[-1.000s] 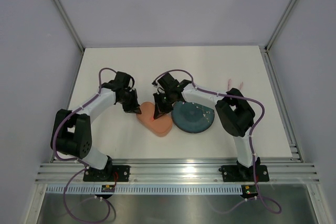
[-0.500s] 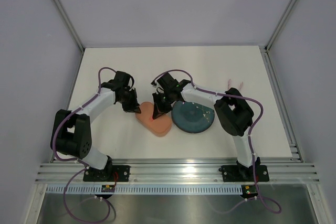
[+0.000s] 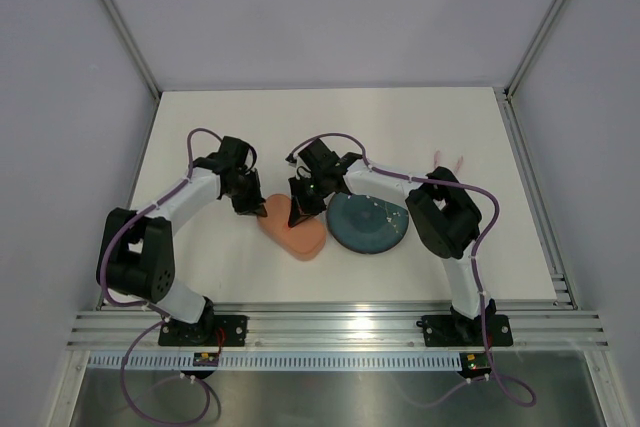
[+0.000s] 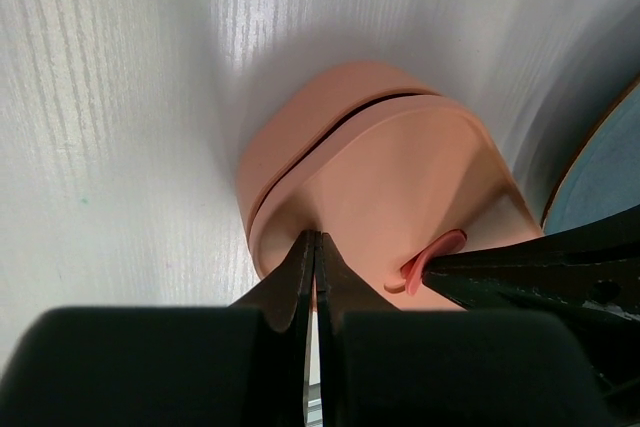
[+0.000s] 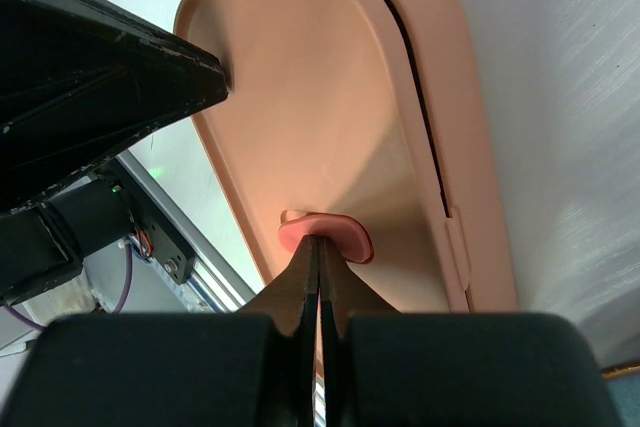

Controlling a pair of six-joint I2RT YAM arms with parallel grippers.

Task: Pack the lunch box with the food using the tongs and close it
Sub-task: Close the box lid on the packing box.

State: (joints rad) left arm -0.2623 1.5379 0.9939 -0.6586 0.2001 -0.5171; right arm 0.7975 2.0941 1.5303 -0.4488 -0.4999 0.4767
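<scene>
The lunch box (image 3: 296,235) is a small salmon-pink box with rounded ends. It lies on the white bench (image 3: 200,127) between the two arms, just left of a round teal plate (image 3: 385,244). Its flat lid (image 4: 400,177) is on the base but slightly askew: a dark gap shows along one long side, and the base rim sticks out beyond the lid at the rounded end. A small red tab (image 5: 330,231) stands up from the lid. The pinkish ends of the tongs (image 3: 438,156) show on the bench beyond the right arm's elbow, well apart from the box.

Compared with a second ago, little has changed. Both hands sit a touch further left, and the box seems to have slid slightly the same way.

The left hand (image 4: 315,239) has its fingers pressed fully together and holds nothing, its tip touching the lid's edge at the box's left end. The right hand (image 5: 319,243) is likewise fully closed, its tips meeting right at the red tab and touching it. Whether it actually pinches the tab cannot be told.
</scene>
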